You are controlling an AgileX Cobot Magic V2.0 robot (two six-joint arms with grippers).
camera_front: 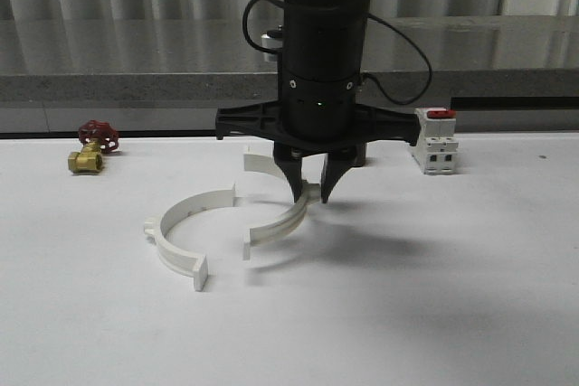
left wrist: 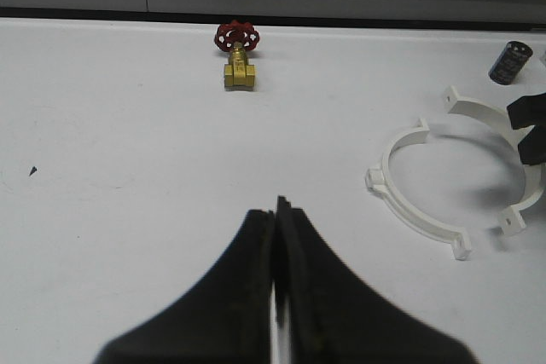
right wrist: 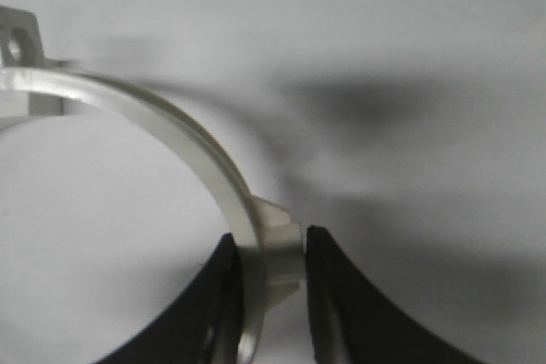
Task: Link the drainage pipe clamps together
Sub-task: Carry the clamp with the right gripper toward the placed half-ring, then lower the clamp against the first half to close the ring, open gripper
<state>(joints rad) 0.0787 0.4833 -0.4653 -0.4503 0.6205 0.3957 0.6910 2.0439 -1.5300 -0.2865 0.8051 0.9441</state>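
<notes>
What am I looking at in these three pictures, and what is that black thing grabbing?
It is a two-armed robot at a white table. The front picture looks forward over the table; the other two come from cameras on each wrist. The right gripper is closed on one white half-ring, the right pipe clamp. The left pipe clamp lies beside it, not yet joined. The left gripper is shut and empty. Also on the table: a brass valve with a red handle, and a white breaker.

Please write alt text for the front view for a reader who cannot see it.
A black arm's gripper grips the right-hand white clamp half on a white table; the other half lies just left. A brass valve sits far left, a white breaker far right.
</notes>
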